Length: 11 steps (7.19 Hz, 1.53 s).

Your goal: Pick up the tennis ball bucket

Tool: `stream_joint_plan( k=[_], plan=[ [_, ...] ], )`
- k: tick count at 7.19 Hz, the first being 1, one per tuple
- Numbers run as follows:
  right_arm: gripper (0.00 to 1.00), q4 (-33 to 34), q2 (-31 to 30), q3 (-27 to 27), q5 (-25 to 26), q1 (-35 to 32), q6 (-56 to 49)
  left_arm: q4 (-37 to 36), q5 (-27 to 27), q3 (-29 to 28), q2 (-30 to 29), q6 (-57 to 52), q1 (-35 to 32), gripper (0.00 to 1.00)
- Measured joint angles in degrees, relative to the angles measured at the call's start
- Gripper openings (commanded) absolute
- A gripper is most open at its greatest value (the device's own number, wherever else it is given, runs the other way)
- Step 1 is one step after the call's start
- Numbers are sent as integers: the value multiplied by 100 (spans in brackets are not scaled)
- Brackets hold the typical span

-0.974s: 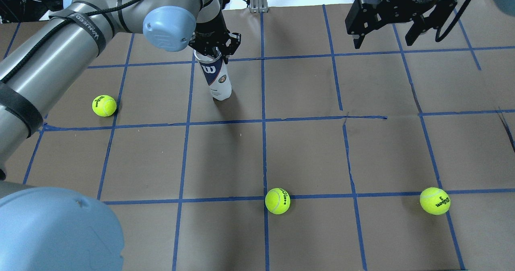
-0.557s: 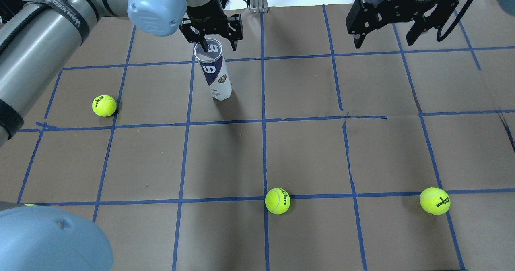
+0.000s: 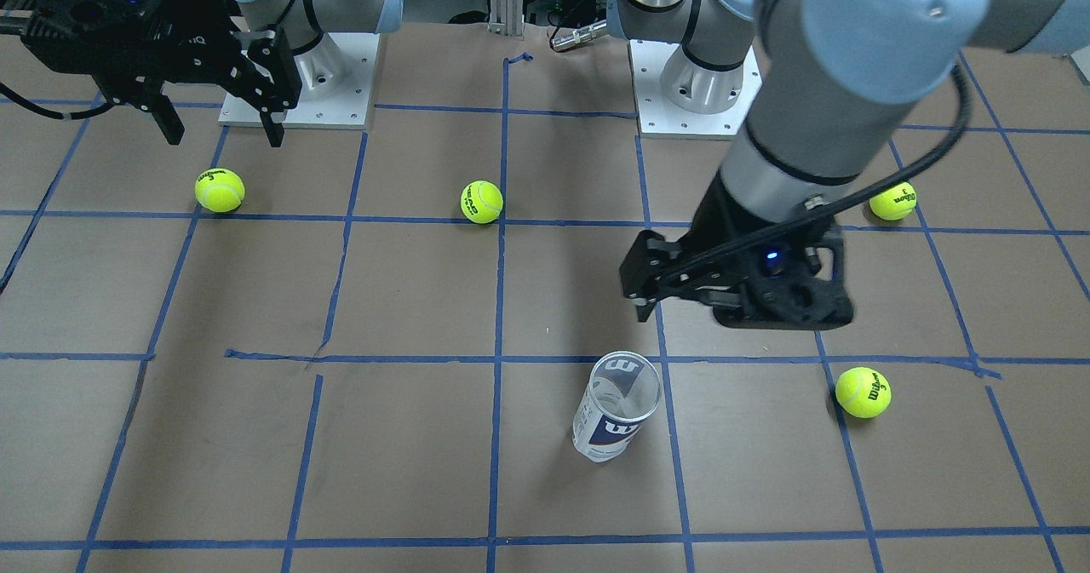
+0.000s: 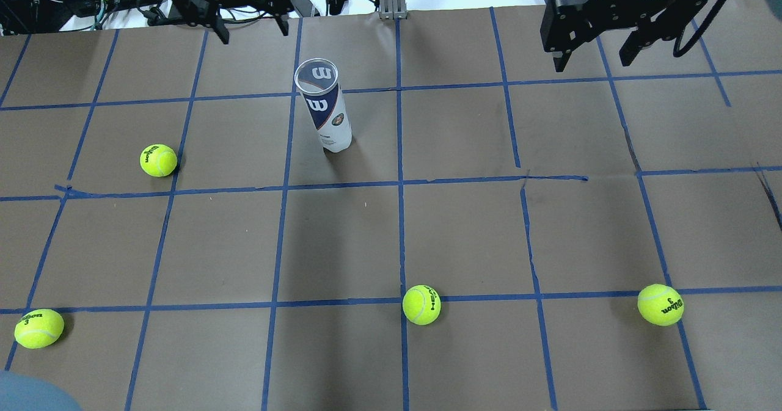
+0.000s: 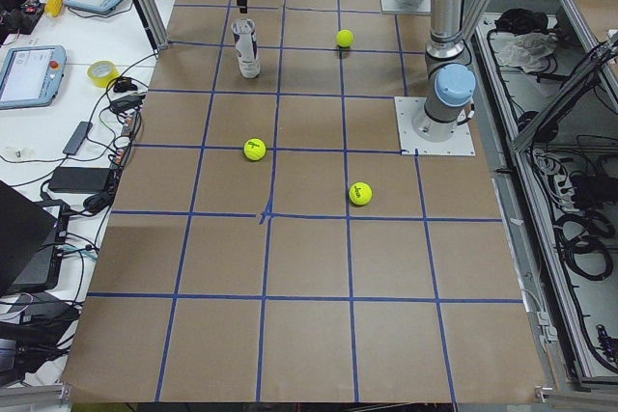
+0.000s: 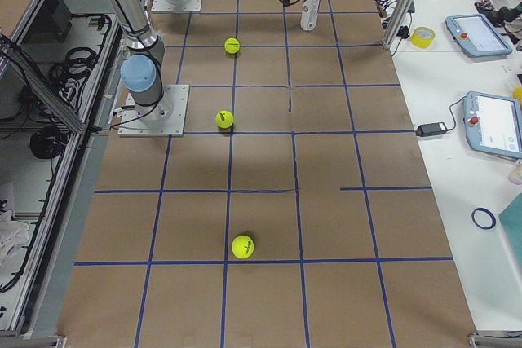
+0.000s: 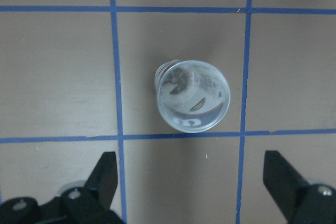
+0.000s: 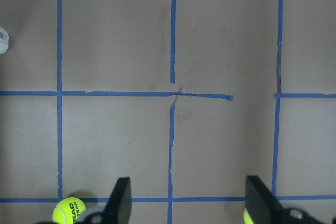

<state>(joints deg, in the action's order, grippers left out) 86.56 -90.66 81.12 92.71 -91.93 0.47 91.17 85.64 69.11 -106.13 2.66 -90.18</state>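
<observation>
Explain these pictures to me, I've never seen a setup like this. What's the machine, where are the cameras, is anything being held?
It is a robot with two arms at a brown-papered table; each arm ends in a two-finger gripper. Two cameras look down from opposite sides, two look along the table from its ends, one rides on each wrist. A clear tennis ball bucket stands upright and empty, with five tennis balls scattered around. The left gripper hangs open above the bucket without touching it; the right gripper is open too, off to one side. Nothing is held.
</observation>
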Motion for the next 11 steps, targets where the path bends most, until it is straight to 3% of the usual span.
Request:
stream_joint_plan(
  k=[1,2,4,5,6,11],
  plan=[
    [15,1,-2,0,37,1,-4,245,31,99,255,-258,314,100],
    [9,1,-7,0,53,5,-6,359,54,276,515,-375,561,100],
    [8,31,-53,0,62,8,-3,328,415,892,967,-441,833,100],
    [49,37,-70,0,62,7,-1,245,588,1148,1141,-447,807,100],
    [99,35,-79,0,61,4,8,178,644,1335,1283,-449,710,100],
    [100,-56,-75,0,-14,0,24,137,648,1688,1613,-460,315,100]
  ],
)
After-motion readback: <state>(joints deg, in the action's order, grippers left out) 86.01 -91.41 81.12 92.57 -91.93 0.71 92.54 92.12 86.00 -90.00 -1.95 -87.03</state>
